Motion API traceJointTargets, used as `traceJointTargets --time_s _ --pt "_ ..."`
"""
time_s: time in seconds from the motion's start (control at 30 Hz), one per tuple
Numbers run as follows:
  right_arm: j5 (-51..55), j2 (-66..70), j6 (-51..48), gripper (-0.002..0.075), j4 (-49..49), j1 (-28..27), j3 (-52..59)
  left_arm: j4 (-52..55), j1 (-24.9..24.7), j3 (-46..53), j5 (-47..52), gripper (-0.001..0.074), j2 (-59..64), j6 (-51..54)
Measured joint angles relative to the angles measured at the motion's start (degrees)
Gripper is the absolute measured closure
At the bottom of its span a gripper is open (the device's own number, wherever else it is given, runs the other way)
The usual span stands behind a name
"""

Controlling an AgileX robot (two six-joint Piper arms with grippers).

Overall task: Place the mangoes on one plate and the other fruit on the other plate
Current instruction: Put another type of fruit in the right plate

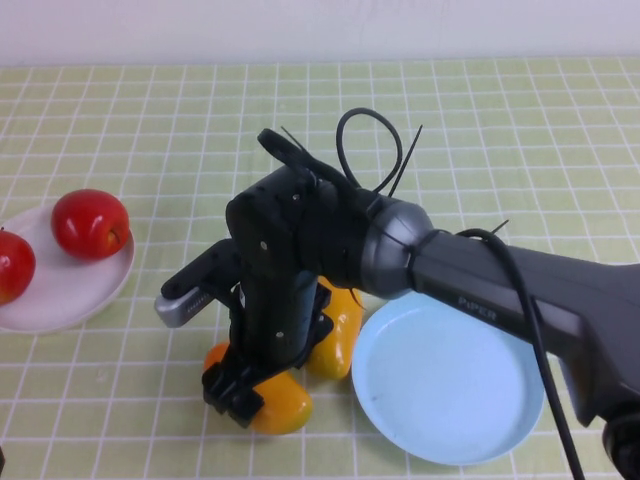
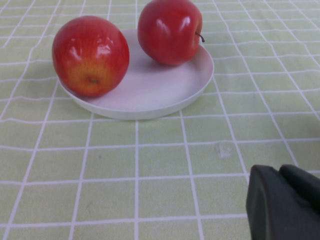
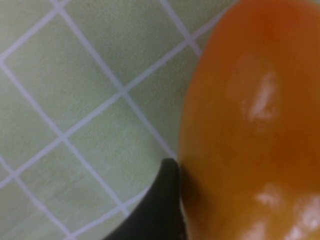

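Observation:
Two mangoes lie at the table's front middle: the nearer mango (image 1: 278, 403) (image 3: 255, 125) and a second mango (image 1: 340, 328) just behind it, by the light blue plate (image 1: 450, 390), which holds nothing. My right gripper (image 1: 240, 385) reaches down over the nearer mango, and one black finger (image 3: 162, 205) presses against its side; the other finger is out of view. Both red apples (image 1: 90, 223) (image 1: 12, 265) rest on the white plate (image 1: 75, 290) at the left. My left gripper (image 2: 280, 172) is shut and empty, low over the cloth short of the white plate (image 2: 150, 95) and its apples (image 2: 90, 55) (image 2: 170, 30).
A green checked cloth (image 1: 480, 130) covers the whole table. The right arm's grey body (image 1: 520, 290) crosses above the blue plate's far side. A black cable loop (image 1: 370, 150) stands up from the wrist.

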Motion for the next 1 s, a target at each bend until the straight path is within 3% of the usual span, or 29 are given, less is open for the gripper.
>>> traceJointTargets --time_s 0.17,0.37,0.6,0.77,1.0 --pt "-1.1 1.5 0.0 0.0057 0.0 0.0 0.0 0.0 0.0 0.0 0.0 0.0734 0.0 0.0" --pt "-1.6 1.5 0.0 0.0187 0.0 0.0 -0.1 0.0 0.0 0.0 0.0 0.0734 0.0 0.0" --pt "-1.1 -0.5 0.6 0.0187 -1.2 0.0 -1.3 0.0 0.0 0.0 0.0 0.0734 0.0 0.0" --pt "1.1 -5.4 7.9 0.0187 -5.6 -0.4 -1.9 0.0 0.0 0.0 0.0 0.0734 0.0 0.0" --pt "1.4 -15.3 15.1 0.0187 -11.4 -6.5 6.3 0.0 0.0 0.0 0.0 0.0734 0.0 0.0"
